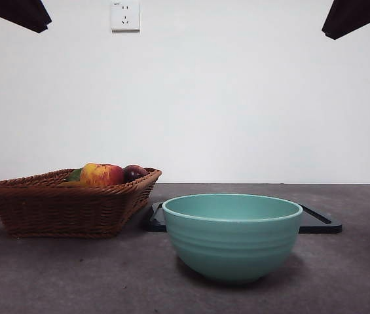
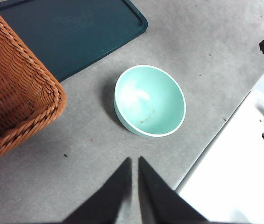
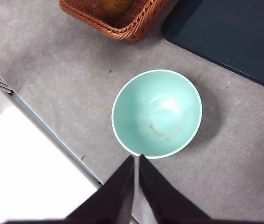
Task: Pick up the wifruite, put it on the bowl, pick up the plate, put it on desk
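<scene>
One bowl, one basket, one tray on the desk [image 1: 355, 275]

Teal bowl [image 1: 232, 235] empty; wicker basket [image 1: 60, 206] holds apple [image 1: 101, 174] and dark fruit [image 1: 134, 172]; dark tray [image 1: 319, 222] behind. Left claw [image 2: 134, 161] and right claw [image 3: 136, 158] both together, raised.

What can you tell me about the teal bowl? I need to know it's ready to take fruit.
The bowl is round, teal-green, glossy like ceramic, with faint horizontal ridges outside and a paler rim. It stands upright on the grey desk, empty, with faint brownish marks on its inner bottom. It touches nothing but the desk: the wicker basket sits apart to one side, the dark tray behind it. No gripper is near it.
</scene>
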Available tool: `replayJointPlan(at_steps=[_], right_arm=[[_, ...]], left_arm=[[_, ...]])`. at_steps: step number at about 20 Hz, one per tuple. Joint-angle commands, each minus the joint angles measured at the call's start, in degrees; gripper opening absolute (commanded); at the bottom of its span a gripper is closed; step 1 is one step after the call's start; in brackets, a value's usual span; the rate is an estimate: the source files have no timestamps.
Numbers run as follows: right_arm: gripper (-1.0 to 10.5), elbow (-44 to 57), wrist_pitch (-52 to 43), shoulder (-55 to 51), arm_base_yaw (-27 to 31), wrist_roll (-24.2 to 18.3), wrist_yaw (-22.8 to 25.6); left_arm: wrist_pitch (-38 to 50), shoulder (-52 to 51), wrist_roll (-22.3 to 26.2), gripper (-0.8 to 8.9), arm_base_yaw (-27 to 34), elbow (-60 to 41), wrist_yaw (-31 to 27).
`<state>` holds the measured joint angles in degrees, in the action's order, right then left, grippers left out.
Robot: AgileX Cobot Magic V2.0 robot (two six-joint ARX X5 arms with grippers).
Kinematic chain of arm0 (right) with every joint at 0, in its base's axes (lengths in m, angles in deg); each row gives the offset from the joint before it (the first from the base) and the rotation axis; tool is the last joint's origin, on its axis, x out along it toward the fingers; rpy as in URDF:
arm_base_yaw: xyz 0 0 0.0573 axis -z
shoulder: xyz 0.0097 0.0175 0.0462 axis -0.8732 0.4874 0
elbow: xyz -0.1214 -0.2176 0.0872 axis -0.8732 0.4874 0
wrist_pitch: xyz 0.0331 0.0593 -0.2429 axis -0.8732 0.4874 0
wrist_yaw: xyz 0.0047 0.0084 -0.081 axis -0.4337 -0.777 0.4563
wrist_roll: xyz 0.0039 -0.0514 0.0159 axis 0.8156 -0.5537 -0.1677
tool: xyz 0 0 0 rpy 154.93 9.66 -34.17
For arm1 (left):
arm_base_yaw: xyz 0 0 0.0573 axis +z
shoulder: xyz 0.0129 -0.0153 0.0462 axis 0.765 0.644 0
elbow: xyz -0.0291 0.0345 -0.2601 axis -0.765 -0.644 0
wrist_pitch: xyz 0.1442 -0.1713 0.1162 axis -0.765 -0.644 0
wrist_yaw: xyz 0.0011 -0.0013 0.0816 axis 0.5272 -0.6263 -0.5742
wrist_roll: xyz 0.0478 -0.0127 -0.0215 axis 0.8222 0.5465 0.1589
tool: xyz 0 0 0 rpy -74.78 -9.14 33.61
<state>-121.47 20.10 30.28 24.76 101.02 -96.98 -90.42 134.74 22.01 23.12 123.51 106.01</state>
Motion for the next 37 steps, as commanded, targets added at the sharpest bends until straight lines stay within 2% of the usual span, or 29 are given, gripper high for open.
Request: replayJointPlan(at_steps=[1,14,17,19,23,26,30,37], right_arm=[[0.1,-0.9,-0.2,0.4,-0.5,-0.7,0.1],[0.1,-0.9,-0.2,0.4,-0.5,-0.7,0.1],[0.1,-0.9,-0.2,0.4,-0.5,-0.7,0.0],[0.1,-0.9,-0.2,0.4,-0.5,-0.7,0.1],[0.1,-0.9,-0.2,0.4,-0.5,-0.7,0.0],[0.1,-0.9,-0.2,0.4,-0.5,-0.7,0.1],[0.1,-0.9,-0.2,0.4,-0.5,-0.7,0.0],[0.1,-0.9,-0.2,0.4,-0.5,-0.7,0.0]], left_arm=[[0.3,0.3,0.7,0.08,-0.3,1.1,0.3],[1.5,0.2,1.3,0.08,-0.3,1.1,0.0],[7.8,-2.8,4.9,0.07,2.4,1.0,-4.9],[18.8,-6.9,5.9,0.07,6.0,-0.7,-9.5],[42.0,-19.0,6.3,0.07,16.2,-11.5,-15.8],[51.8,-28.9,6.4,0.07,23.4,-22.4,-20.4],[52.5,-40.0,6.4,0.07,28.8,-34.4,-26.1],[48.2,-50.4,6.2,0.07,30.9,-48.5,-26.3]])
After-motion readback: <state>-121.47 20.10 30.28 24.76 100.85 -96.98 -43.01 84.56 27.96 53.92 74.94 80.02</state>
